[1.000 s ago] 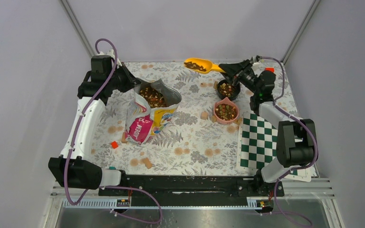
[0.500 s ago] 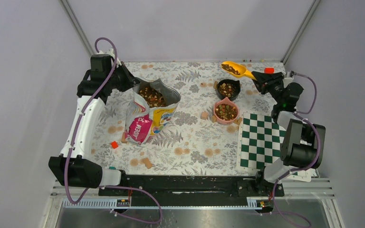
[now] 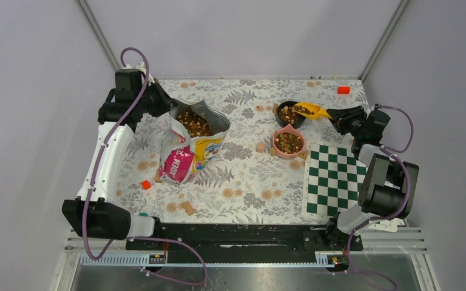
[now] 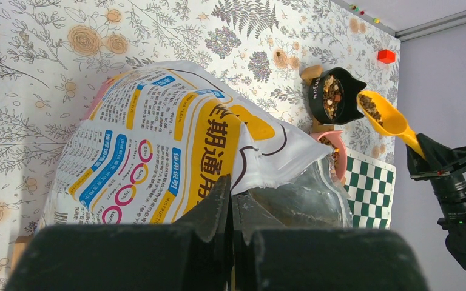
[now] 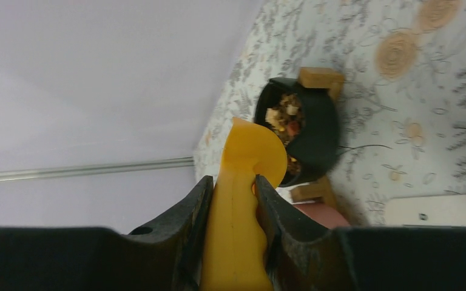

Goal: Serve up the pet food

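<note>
From above, the right gripper (image 3: 338, 114) clamps the handle of the yellow scoop (image 3: 313, 110); its load of pet food (image 3: 304, 110) lies just beyond the fingers, over the black bowl (image 3: 281, 108); the left gripper (image 3: 171, 107) pinches the mouth of the bag (image 3: 185, 159), with kibble just inside. Left wrist: fingertips are closed tight on the bag's rim. Right wrist: fingers (image 5: 191, 209) sit narrow around the handle; kibble fills the bowl ahead.

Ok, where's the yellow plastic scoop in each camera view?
Top external: the yellow plastic scoop is right of centre, far side.
Left wrist: upper right.
Right wrist: bottom centre, handle nearest the lens.
Shared landmark: the black cat-eared bowl at its tip.
</note>
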